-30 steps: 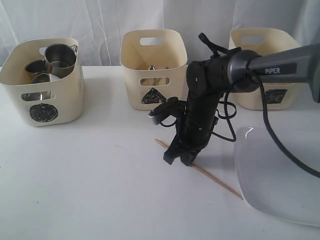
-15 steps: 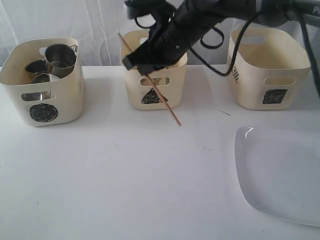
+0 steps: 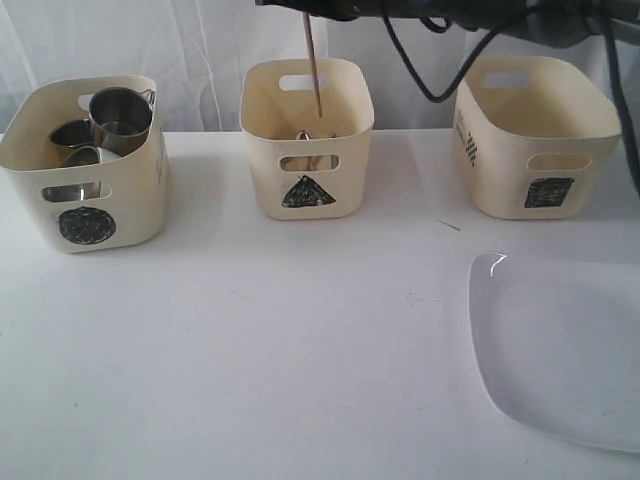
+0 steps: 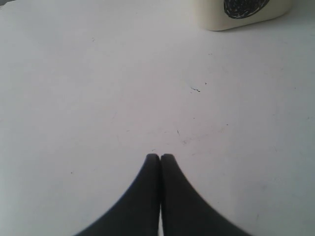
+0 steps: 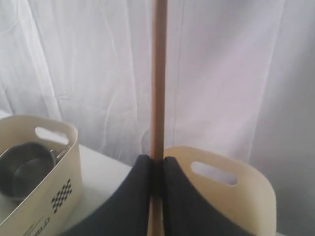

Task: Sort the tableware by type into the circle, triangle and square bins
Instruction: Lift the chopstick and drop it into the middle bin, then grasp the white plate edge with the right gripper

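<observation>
Chopstick (image 3: 312, 65) over triangle bin (image 3: 262, 180) — right end effector (image 5: 156, 160) clenched on it.
Hangs near-upright, lower tip above the bin mouth. Light, stiff, thin wood — likely to pivot in a pinch, so grip mid-length is safer. Left end effector (image 4: 160, 157) clenched on nothing, over table (image 4: 98, 73).

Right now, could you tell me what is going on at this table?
The right pincer grips a wooden chopstick, holding it nearly upright over the triangle bin, its lower tip at the bin's mouth. Steel mugs already sit in the circle bin. The white plate lies on the table, not yet sorted. The left pincer is shut and empty over the table.
</observation>
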